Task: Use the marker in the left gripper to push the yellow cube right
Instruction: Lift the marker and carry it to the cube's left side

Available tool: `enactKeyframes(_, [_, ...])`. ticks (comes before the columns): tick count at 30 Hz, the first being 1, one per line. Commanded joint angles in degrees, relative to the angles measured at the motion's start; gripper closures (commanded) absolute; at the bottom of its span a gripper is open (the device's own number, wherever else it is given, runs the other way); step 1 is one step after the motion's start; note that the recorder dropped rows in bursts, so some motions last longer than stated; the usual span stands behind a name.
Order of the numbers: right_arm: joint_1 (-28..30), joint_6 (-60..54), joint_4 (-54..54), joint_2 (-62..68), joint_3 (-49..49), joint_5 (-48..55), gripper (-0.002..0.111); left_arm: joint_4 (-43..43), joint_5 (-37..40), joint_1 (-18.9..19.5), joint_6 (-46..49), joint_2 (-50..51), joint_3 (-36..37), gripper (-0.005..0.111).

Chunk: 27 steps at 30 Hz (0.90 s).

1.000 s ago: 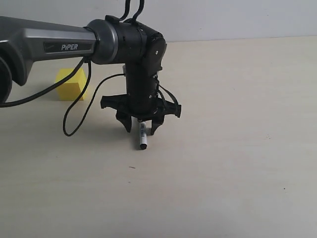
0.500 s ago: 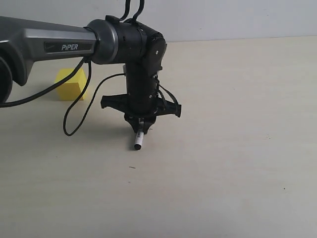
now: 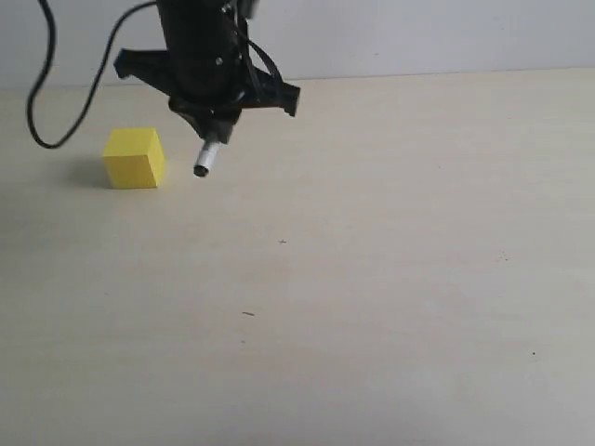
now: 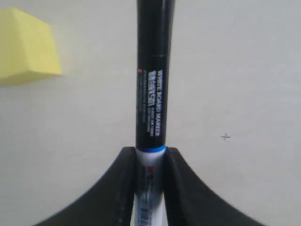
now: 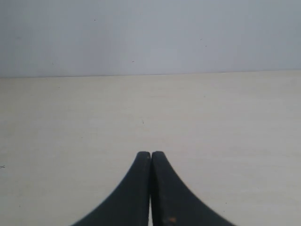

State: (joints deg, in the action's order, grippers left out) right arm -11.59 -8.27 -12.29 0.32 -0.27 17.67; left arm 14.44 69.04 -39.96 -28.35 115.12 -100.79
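Exterior view, nearest ground: bare pale table point(image 3: 390, 372), with a dark speck point(image 3: 248, 314) at its near middle and another fleck point(image 3: 283, 242) a little farther back.

Mid-ground: the marker point(image 3: 206, 158) hangs slanted, its free end pointing toward 7 o'clock from the fingers that carry it. That end is clear of the table. The yellow cube point(image 3: 135, 158) sits flat on the table at 9 o'clock from the marker's free end, near it but apart, with a strip of table between them.

Above that: the left gripper point(image 3: 216, 137) is clamped on the marker's upper part, its black body rising out of frame toward 12 o'clock. A black cable point(image 3: 37, 84) loops at 10 o'clock from the cube.

Left wrist view: both fingers point(image 4: 181, 188) press the barrel of the marker point(image 4: 151, 94) from either side, just where a blue ring meets the white part. The black length beyond carries white print. The yellow cube point(image 4: 26, 47) shows off to one side of the marker, not touching it.

Right wrist view: the right gripper point(image 5: 150, 162) has its fingers pressed together, nothing between them, over bare table point(image 5: 211, 117).

Farthest: a plain grey wall point(image 3: 446, 32) behind the table's far edge.
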Motion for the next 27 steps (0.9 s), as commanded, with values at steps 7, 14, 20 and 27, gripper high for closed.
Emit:
enactKeyframes(7, [0.27, -0.03, 0.16, -0.32, 0.27, -0.10, 0.108, 10.81, 0.92, 3.64, 1.42, -20.03, 20.15, 0.107])
enactKeyframes(14, [0.27, -0.03, 0.16, -0.32, 0.27, -0.10, 0.108, 14.47, 0.92, 18.61, 2.00, -29.58, 30.36, 0.107])
enactKeyframes(20, [0.27, -0.03, 0.16, -0.32, 0.27, -0.10, 0.108, 16.95, 0.92, 32.42, 6.27, -27.94, 34.58, 0.107])
enactKeyframes(27, [0.27, -0.03, 0.16, -0.32, 0.27, -0.10, 0.108, 16.72, -22.81, 37.40, 25.59, -21.06, 34.75, 0.107])
